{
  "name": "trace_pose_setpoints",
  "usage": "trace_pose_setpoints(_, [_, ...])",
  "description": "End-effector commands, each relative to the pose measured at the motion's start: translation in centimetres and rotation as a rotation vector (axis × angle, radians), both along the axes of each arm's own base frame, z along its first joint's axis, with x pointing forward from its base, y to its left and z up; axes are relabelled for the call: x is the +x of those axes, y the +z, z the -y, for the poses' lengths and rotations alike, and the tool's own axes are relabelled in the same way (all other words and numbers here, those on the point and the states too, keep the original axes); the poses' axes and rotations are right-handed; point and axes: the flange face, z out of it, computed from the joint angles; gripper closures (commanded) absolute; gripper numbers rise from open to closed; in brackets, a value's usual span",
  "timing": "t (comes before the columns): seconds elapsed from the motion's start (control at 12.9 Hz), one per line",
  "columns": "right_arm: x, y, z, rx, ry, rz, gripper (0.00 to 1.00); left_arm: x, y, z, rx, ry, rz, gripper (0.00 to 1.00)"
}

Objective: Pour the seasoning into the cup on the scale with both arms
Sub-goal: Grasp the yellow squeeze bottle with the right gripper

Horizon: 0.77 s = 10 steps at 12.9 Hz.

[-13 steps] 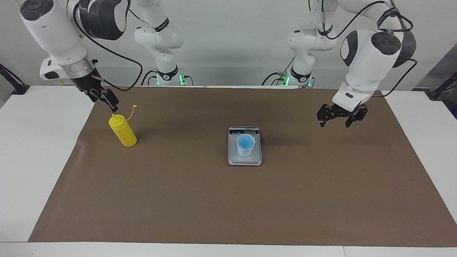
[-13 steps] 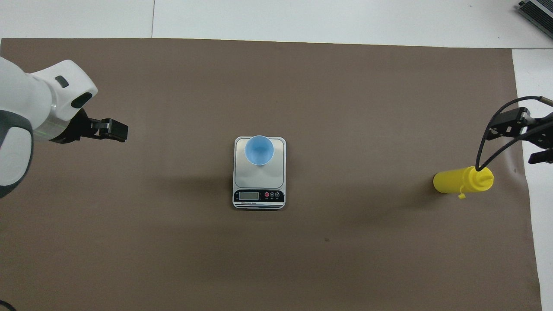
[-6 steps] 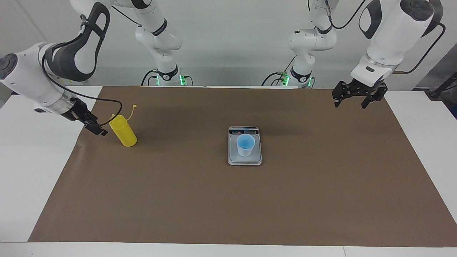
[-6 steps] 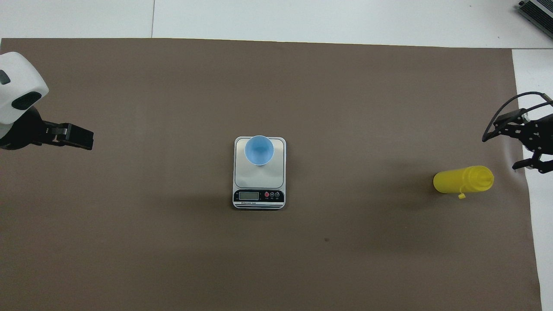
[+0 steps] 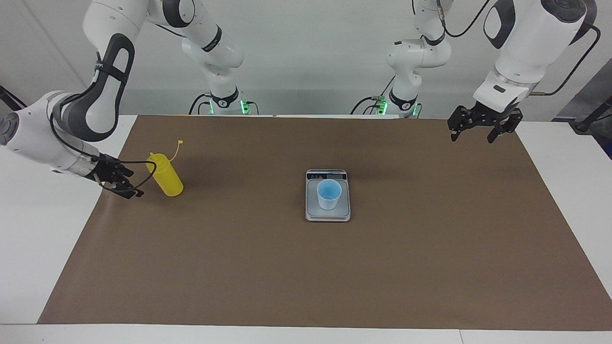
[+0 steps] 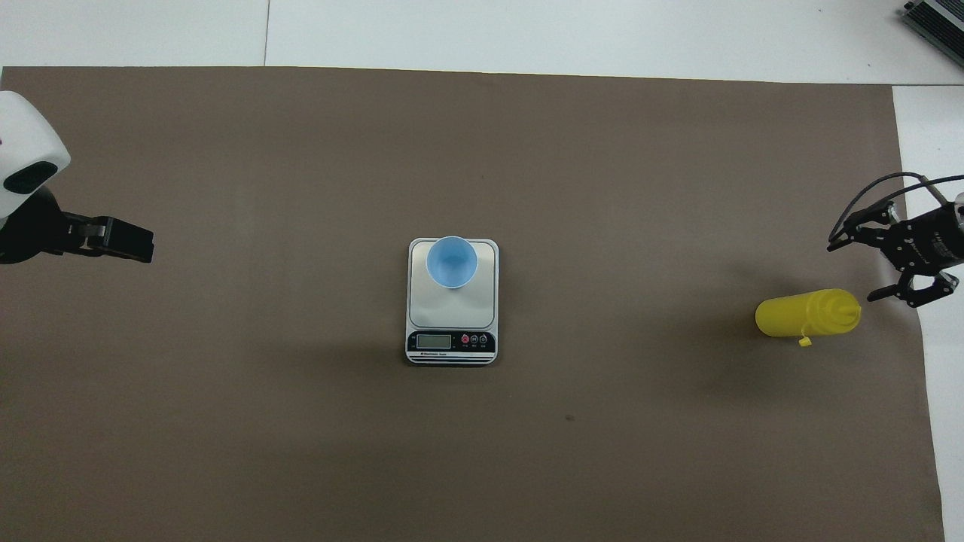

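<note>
The yellow seasoning bottle point(image 5: 166, 175) stands upright on the brown mat toward the right arm's end of the table, its tethered cap point(image 5: 179, 143) hanging open; it also shows in the overhead view point(image 6: 802, 314). My right gripper point(image 5: 131, 184) is open and low beside the bottle at the mat's edge, a small gap from it; it also shows in the overhead view point(image 6: 855, 269). The light blue cup point(image 5: 329, 194) point(image 6: 451, 261) stands on the silver-grey scale point(image 5: 313, 212) point(image 6: 452, 309) mid-table. My left gripper point(image 5: 472, 138) point(image 6: 147, 246) hangs open and empty in the air over the mat toward the left arm's end.
The brown mat point(image 5: 306, 267) covers most of the white table point(image 5: 38, 229). A dark device point(image 6: 938, 22) lies at the table corner farthest from the robots at the right arm's end.
My right gripper has come down from above the bottle's top to low beside it. My left gripper rose and drew back toward its end of the table, and is still moving slowly.
</note>
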Motion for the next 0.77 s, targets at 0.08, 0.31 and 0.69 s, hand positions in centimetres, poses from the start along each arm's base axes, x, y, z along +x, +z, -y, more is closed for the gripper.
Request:
trace_pose_setpoints(0.08, [0.2,-2.4,-0.3,0.087,-0.048,-0.027,0.00,-0.7,1.7,-2.1,-0.044,0.022,0.005,0.00])
trace_pose_setpoints(0.31, [-1.7,-4.4,-0.4,0.137,-0.077,-0.075,0.00,-0.9,1.6,-1.9,-0.042,-0.001,0.006,0.00])
trace_pose_setpoints(0.69, [-5.4,-5.4,-1.3,0.278,-0.119,-0.177,0.00,-1.0,1.5,-2.1,-0.036,0.002,0.011,0.00])
